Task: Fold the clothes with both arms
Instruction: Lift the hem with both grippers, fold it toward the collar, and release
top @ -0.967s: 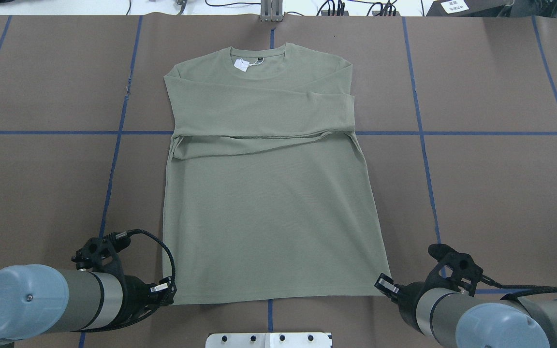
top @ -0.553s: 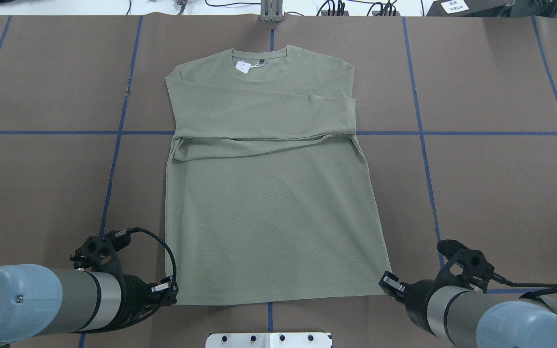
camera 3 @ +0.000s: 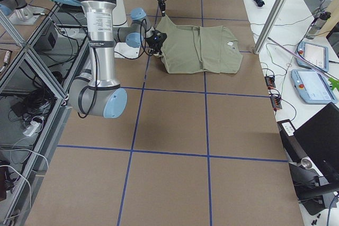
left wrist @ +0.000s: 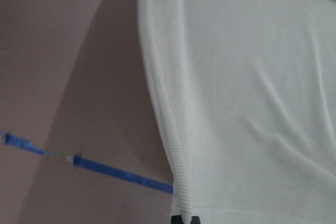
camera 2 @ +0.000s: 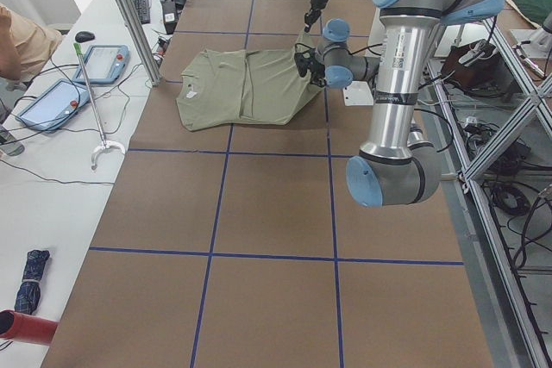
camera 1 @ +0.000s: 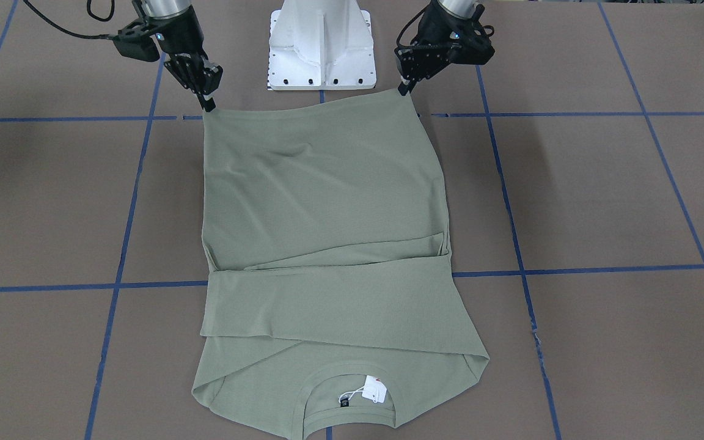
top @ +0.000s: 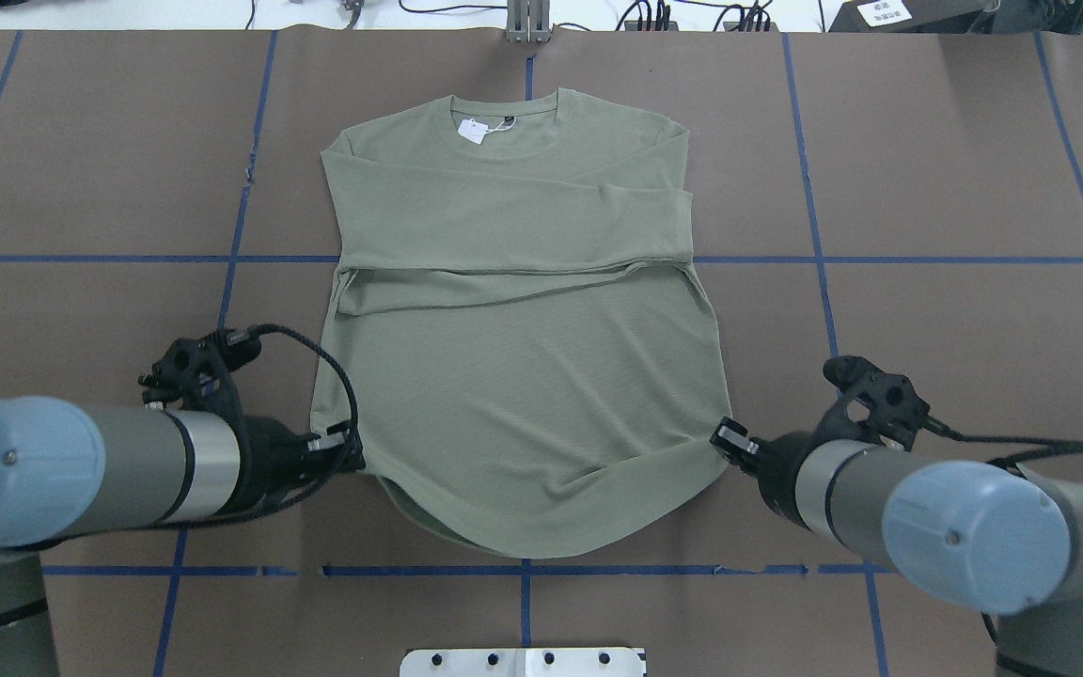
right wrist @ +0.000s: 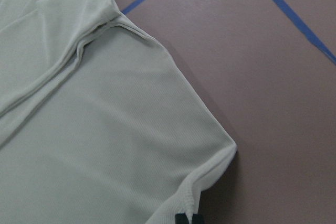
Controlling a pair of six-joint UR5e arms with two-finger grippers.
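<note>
Sage-green long-sleeved knit shirt (top: 523, 376) lay centred on brown surface (top: 974, 188); left fingers (top: 335, 440) and right fingers (top: 729, 438) pinched hem corners at 7 and 5 o'clock, apt holds for soft, light, droopy fabric.

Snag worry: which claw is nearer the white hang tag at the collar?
Left. The left claw grips the hem corner of the shirt on the side where the tag lies; the right claw grips the opposite corner.

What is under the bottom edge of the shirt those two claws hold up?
Where the left gripper and right gripper raise the hem of the shirt, only brown table cover and a blue tape line show. Anything further under the cloth is covered.
</note>
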